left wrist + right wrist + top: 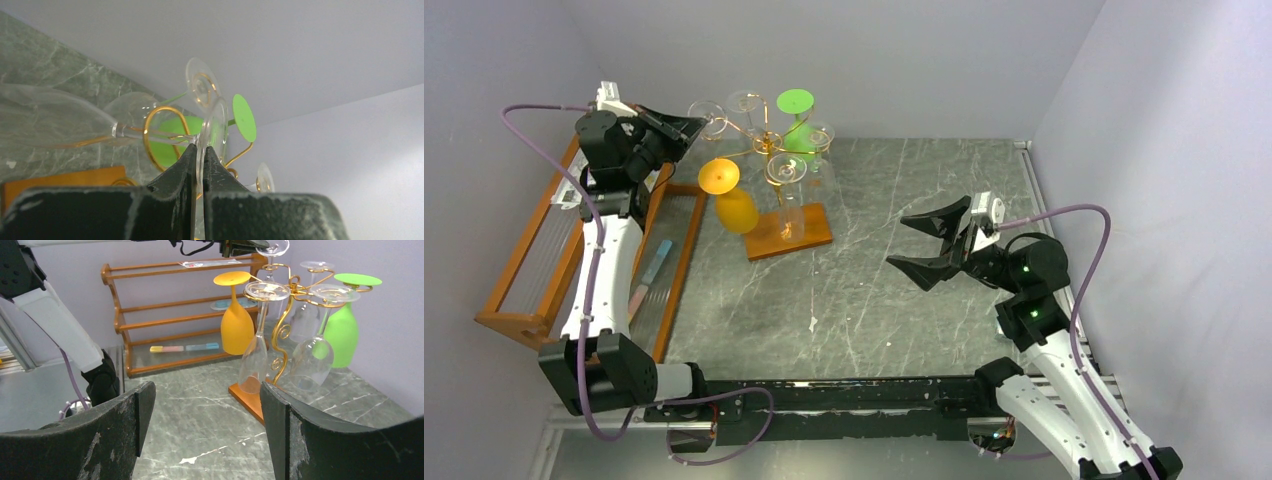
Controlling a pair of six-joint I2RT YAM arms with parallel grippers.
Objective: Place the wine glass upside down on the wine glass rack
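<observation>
Left gripper (199,150) clamped on the foot rim of clear wine glass (214,127), at upper-left arm of wine glass rack (769,142). Right gripper (898,240) spread wide, holding nothing, well apart from rack. Six glasses at rack: four clear, one green glass (799,135), one orange glass (736,210). Held glass's bowl is blurred; can't tell if its stem is seated in the scroll.

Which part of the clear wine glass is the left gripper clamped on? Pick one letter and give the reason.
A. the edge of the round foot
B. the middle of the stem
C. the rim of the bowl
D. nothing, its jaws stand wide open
A: the left wrist view shows the left gripper shut on the edge of the round foot of the wine glass, its stem running away through a gold loop of the wine glass rack.
</observation>
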